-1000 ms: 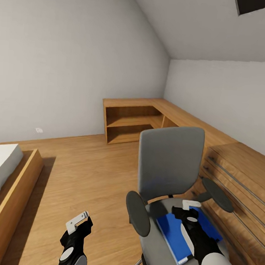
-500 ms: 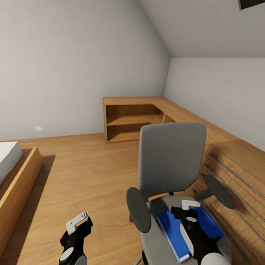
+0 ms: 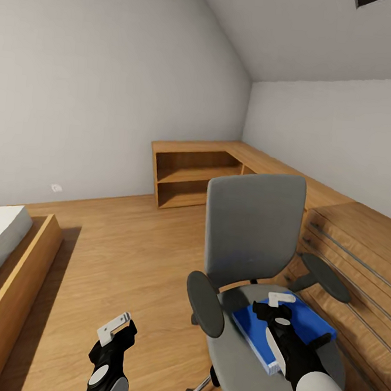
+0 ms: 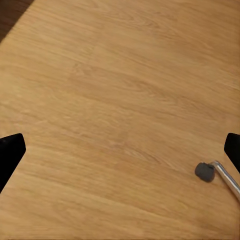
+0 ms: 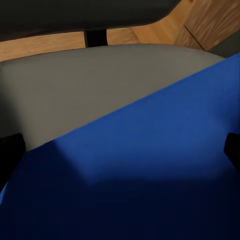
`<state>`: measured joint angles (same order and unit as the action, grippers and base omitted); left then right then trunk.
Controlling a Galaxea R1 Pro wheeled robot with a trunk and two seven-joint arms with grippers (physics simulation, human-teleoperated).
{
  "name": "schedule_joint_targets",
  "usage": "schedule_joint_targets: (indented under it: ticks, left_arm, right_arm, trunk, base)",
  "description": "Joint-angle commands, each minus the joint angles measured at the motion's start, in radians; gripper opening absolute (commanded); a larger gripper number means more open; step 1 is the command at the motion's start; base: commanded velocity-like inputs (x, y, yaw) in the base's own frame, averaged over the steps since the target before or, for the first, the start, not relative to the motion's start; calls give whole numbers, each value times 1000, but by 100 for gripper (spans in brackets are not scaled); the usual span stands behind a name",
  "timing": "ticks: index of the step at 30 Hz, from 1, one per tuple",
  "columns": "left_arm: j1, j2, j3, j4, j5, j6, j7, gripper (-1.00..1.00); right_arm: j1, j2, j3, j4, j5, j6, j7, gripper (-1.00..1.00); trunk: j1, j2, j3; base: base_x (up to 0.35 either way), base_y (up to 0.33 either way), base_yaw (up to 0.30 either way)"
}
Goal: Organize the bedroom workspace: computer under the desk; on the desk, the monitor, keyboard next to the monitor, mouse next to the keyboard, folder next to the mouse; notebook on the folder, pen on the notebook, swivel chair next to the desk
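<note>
A blue folder (image 3: 285, 329) lies on the grey swivel chair (image 3: 252, 235) beside the wooden worktop (image 3: 357, 232); the right claw (image 3: 272, 304) hovers spread over it, the left claw (image 3: 117, 329) released above the floor (image 3: 126, 255).

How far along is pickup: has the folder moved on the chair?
Cannot tell: the camera shifted; the folder still lies on the chair seat.

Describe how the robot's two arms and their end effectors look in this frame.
Both arms are mostly glossy black. The left end effector has two black fingers and a white bracket, plus a grey oval panel on its wrist. The right end effector matches, with a white-grey forearm shell. No cables visible.
</note>
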<state>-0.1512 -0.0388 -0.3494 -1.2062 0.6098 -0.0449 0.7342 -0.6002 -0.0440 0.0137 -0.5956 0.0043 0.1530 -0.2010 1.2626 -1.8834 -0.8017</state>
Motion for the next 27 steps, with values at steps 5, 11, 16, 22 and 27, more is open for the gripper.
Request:
schedule_joint_targets:
  ticks: [5, 11, 16, 22, 27]
  left_arm:
    - [-1, 0, -2, -1, 8, -5, 3, 100]
    - [-1, 1, -1, 8, 8, -5, -1, 100]
    - [-1, 2, 0, 14, 8, -5, -2, 100]
    - [-1, 2, 0, 14, 7, -6, -1, 100]
    - [-1, 2, 0, 14, 7, -6, -1, 100]
  right_arm:
    - [0, 0, 0, 23, -1, 8, -3, 100]
    - [0, 0, 0, 23, -1, 8, -3, 100]
    - [0, 0, 0, 23, 0, 7, -3, 100]
    - [0, 0, 0, 23, 1, 7, -3, 100]
    - [0, 0, 0, 23, 1, 7, -3, 100]
  trunk:
    - [0, 0, -1]
    - [0, 0, -1]
    - [0, 0, -1]
    - [0, 0, -1]
    - [0, 0, -1]
  base:
    - [0, 0, 0]
    - [-2, -1, 0]
    - [-158, -123, 0]
    - [-104, -93, 0]
    - [-123, -121, 0]
